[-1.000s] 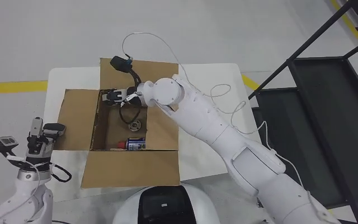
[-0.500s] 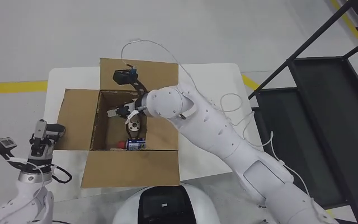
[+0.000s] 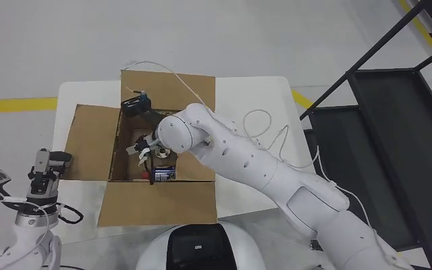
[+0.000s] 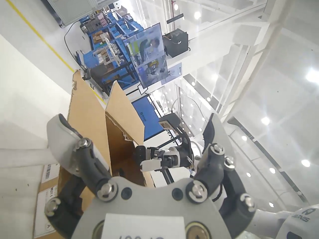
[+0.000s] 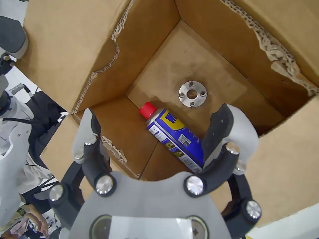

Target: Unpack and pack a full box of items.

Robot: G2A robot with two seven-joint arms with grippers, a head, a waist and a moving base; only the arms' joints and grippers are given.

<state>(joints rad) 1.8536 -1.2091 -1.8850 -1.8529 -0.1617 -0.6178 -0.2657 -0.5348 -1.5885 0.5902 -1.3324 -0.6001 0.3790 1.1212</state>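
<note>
Spray can [image 5: 172, 131] is framed by the spread, empty jaws of the right gripper [image 5: 155, 119]; clipped off-centre, it may be rolled aside.

Spray can [image 5: 172, 131] base hidden behind right tool [image 5: 157, 114] finger, box [image 5: 74, 38] flaps cropped

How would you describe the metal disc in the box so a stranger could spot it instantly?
Look into the open cardboard box on the table. On its floor, beside the red-capped blue spray can, lies a round metal disc. It is the only silver piece, with a centre hole ringed by four smaller holes.
</note>
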